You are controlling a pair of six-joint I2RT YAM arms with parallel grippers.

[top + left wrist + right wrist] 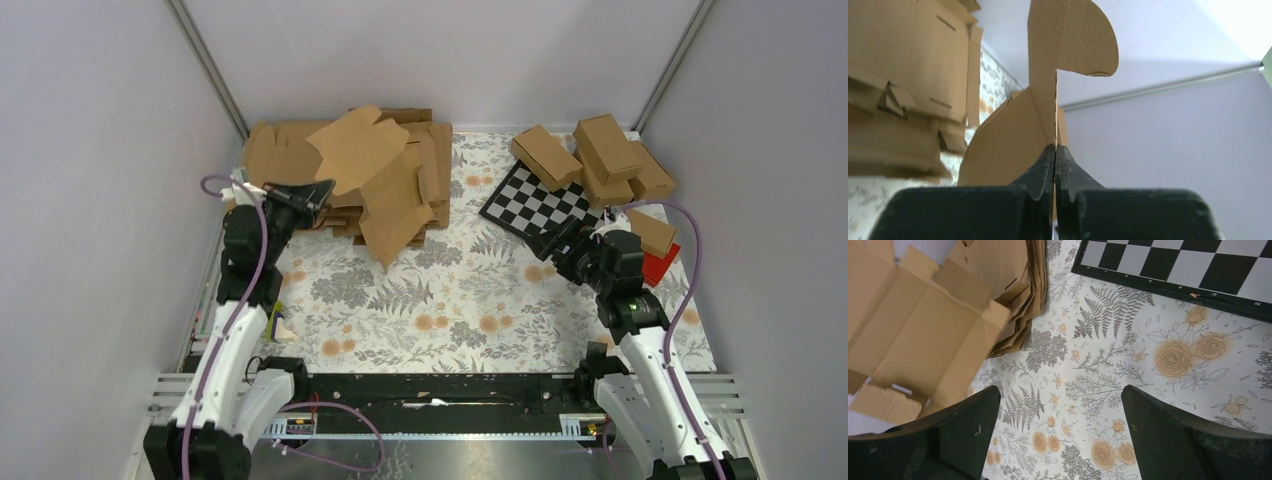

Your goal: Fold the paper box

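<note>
Brown paper box [385,190] pinched in left tool [1055,147], right tool [1059,390] spread wide over floral table [1098,365]

Floral table [470,310] — its load
Cardboard stack [290,155] far left; checkerboard [535,205], folded cartons [610,150], red box [660,268] far right.

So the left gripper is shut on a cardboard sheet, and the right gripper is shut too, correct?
Not quite: the right gripper is open and empty, as the right wrist view shows. The left gripper is shut on the paper box.
</note>
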